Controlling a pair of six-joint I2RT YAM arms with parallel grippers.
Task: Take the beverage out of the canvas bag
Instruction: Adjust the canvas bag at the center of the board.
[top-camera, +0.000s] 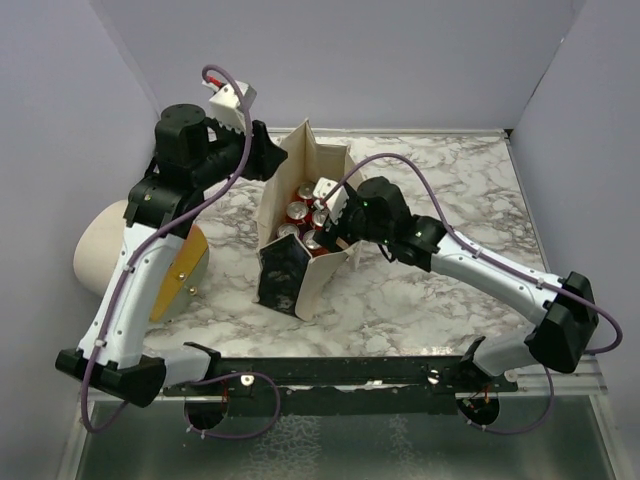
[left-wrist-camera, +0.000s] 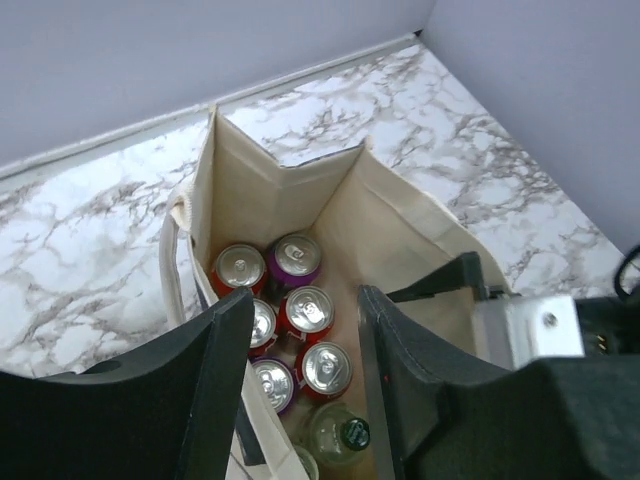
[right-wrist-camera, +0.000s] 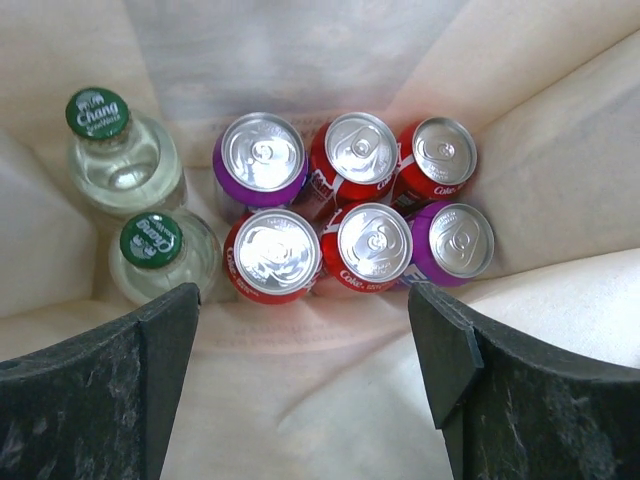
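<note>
The canvas bag (top-camera: 325, 265) stands open mid-table, its black printed panel (top-camera: 282, 275) facing the front. Inside it are several red and purple cans (top-camera: 300, 210). My right gripper (top-camera: 325, 215) is open inside the bag's mouth. In the right wrist view it (right-wrist-camera: 305, 340) hangs just above and short of the red Coke cans (right-wrist-camera: 272, 255), purple cans (right-wrist-camera: 258, 155) and two green-capped glass bottles (right-wrist-camera: 152, 245). My left gripper (top-camera: 270, 155) is half open above the bag's far-left rim. In its wrist view (left-wrist-camera: 305, 340) the cans (left-wrist-camera: 308, 312) and a bottle (left-wrist-camera: 345, 435) show between the fingers.
A cream cylinder with an orange end (top-camera: 110, 250) lies at the table's left edge beside the left arm. Grey walls close the back and sides. A black rail (top-camera: 350, 370) runs along the front edge. The right arm's wrist (left-wrist-camera: 530, 330) shows in the left wrist view.
</note>
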